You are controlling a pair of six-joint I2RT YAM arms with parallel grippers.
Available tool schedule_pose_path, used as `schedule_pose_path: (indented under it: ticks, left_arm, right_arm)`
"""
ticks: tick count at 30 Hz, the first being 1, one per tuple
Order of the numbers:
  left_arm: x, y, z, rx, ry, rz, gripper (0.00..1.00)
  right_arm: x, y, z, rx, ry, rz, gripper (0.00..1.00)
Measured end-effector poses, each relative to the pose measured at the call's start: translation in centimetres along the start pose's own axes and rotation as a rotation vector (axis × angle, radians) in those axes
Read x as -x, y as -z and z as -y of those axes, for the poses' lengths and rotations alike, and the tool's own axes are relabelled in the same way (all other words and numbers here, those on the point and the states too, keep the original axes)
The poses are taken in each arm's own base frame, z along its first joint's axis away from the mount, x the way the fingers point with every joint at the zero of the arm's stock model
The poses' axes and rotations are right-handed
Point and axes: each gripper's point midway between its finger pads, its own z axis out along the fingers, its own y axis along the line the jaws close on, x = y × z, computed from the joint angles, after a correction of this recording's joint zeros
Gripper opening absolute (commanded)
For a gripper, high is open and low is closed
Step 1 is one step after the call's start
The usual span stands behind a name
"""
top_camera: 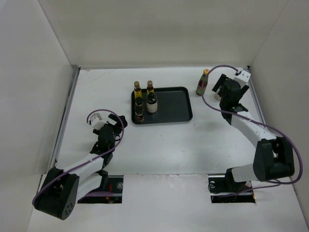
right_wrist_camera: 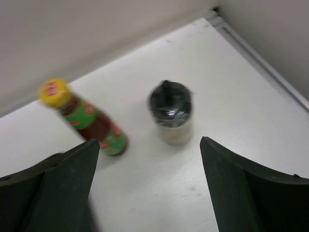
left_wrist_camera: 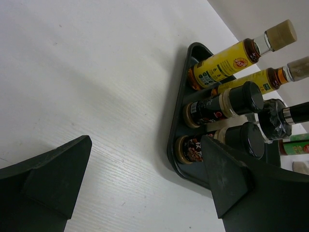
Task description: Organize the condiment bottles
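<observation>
Left gripper and right gripper wide, empty. Other bottles crowd the tray's left end; red bottle and jar stand upper right. Blurred view; reaching the jar may topple the red bottle.

Right wrist view blurred throughout: red bottle label unreadable, whitish jar cap detail smeared. Top view: whitish jar partly hidden beneath right tool; bottles in tray too small for labels. Left wrist view: left tool finger covers part of front dark jar and near tray corner; lower amber bottle cap clipped by right edge.
</observation>
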Motion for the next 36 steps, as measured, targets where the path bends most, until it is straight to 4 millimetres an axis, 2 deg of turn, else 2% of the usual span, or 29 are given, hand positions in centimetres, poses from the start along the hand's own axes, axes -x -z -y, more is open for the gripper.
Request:
schedule_pose_path:
  ticks: [3,6,10,18,21,23,27,31,34,36]
  left_arm:
    - [-0.1,0.0,-0.1,0.002,-0.002,-0.004,1.0]
    - [-0.5,-0.1,-0.3,0.009,-0.008,-0.015,1.0]
    - [-0.5,-0.1,-0.3,0.01,-0.009,-0.016,1.0]
    - [-0.9,-0.2,-0.3,0.005,-0.011,-0.03,1.0]
    - [-1.0,-0.2,-0.3,0.004,-0.012,-0.035,1.0]
    - [-1.0,-0.2,-0.3,0.004,-0.013,-0.036,1.0]
    - [-1.0,-0.2,-0.3,0.004,-0.013,-0.036,1.0]
    - [-1.0,-0.2,-0.3,0.002,-0.012,-0.037,1.0]
    - [-1.0,-0.2,-0.3,0.002,-0.012,-0.038,1.0]
    - [-1.0,-0.2,-0.2,0.002,-0.012,-0.038,1.0]
  right_arm:
    - [-1.8,-2.5,3.9,-0.102,0.021,-0.061,0.94]
    - [-4.2,-4.9,5.1,-0.136,0.048,-0.142,0.94]
    - [-6.2,-7.5,4.8,-0.111,0.06,-0.217,0.93]
    - [-5.6,-10.2,3.5,-0.066,0.056,-0.216,0.87]
    - [-6.2,-11.2,3.5,-0.07,0.071,-0.224,0.81]
    - [-7.0,-11.4,3.8,-0.079,0.081,-0.238,0.77]
    - [-7.6,-11.8,4.5,-0.103,0.105,-0.248,0.57]
    - [-7.6,-11.4,4.7,-0.116,0.104,-0.238,0.52]
    - [-8.0,-8.7,5.0,-0.128,0.11,-0.236,0.52]
    - [-8.5,-5.9,3.9,-0.105,0.126,-0.237,0.51]
